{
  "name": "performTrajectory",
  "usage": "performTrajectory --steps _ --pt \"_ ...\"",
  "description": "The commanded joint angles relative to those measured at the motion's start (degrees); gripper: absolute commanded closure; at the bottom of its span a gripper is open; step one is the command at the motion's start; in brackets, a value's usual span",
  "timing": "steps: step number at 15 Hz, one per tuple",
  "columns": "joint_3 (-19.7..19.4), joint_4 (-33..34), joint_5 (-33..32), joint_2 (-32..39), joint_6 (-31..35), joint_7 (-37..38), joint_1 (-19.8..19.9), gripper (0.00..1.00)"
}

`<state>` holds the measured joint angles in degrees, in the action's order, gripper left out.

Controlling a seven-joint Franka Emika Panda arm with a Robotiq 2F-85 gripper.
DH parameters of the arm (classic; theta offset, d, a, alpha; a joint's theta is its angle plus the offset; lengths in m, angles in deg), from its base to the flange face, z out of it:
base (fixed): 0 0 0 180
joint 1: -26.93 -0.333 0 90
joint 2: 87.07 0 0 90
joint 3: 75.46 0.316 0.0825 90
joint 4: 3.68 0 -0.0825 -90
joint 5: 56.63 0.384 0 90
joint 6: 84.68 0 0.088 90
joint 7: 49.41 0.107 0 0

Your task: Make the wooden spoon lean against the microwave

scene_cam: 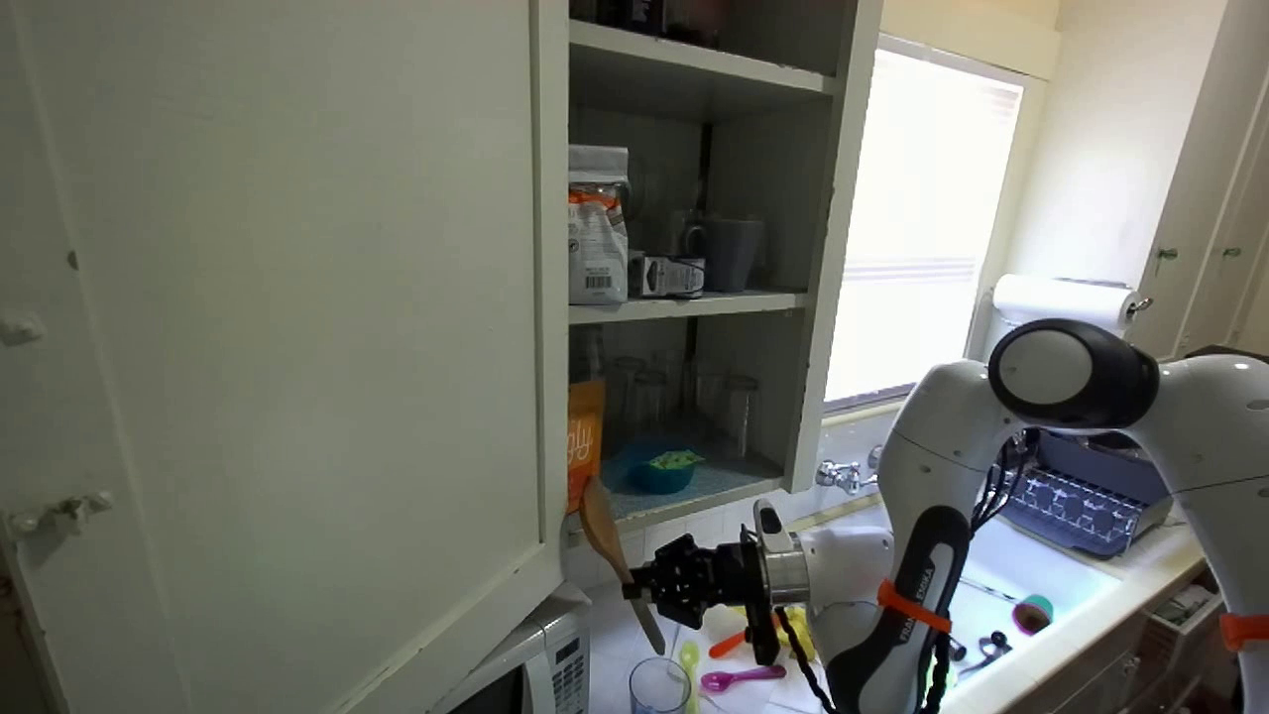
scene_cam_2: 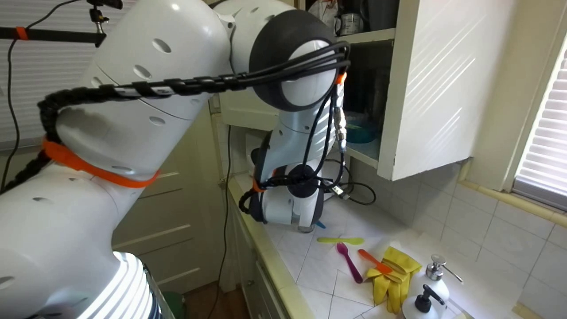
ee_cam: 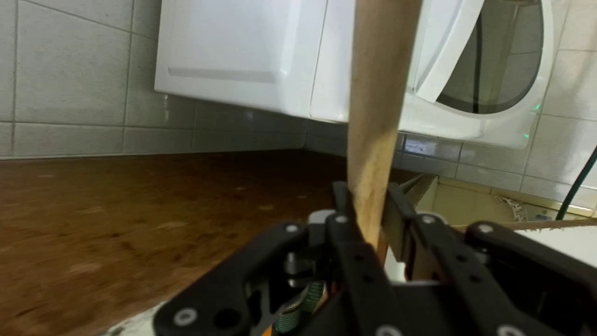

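Wooden spoon [scene_cam: 605, 534], just one, leans pinched in the pincer [scene_cam: 634, 585]; lower than the pincer stand one microwave [scene_cam: 535, 662], one glass [scene_cam: 656, 689].

Wooden spoon [ee_cam: 382, 88] in gripper [ee_cam: 369, 200]

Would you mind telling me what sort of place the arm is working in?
It looks like a kitchen, probably in a home: there is a sink, a microwave and a cupboard with glasses on its lower shelf.
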<state>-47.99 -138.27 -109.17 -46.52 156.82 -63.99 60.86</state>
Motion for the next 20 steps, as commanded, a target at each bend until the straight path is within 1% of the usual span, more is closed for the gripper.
performTrajectory --steps 1,6,12,13,14,15,16,17,18,19,20 --pt "0.93 2.54 -2.23 4.73 1.51 -0.68 0.28 0.95" --pt "0.44 3.28 -2.92 7.3 0.98 0.35 -0.32 0.95" --pt "0.23 4.61 -5.79 10.04 0.0 1.85 -0.01 0.95" --pt "-5.35 5.6 -5.4 8.26 3.1 5.56 -5.73 0.95" --pt "-0.66 5.02 -6.19 10.38 -0.12 2.71 -0.71 0.95" --pt "-1.39 5.25 -6.25 10.25 -0.31 3.37 -1.32 0.95" --pt "-9.04 6.25 -4.93 7.52 4.19 8.17 -9.39 0.95" --pt "-2.46 5.39 -6.12 10.0 -0.31 4.52 -2.28 0.95" --pt "-3.56 5.99 -6.34 10.03 -0.45 5.42 -3.17 0.95" --pt "-11.24 6.79 -4.84 7.38 4.04 10.12 -11.41 0.95" --pt "-4.52 5.91 -6.26 9.56 -0.44 6.7 -4.26 0.95"
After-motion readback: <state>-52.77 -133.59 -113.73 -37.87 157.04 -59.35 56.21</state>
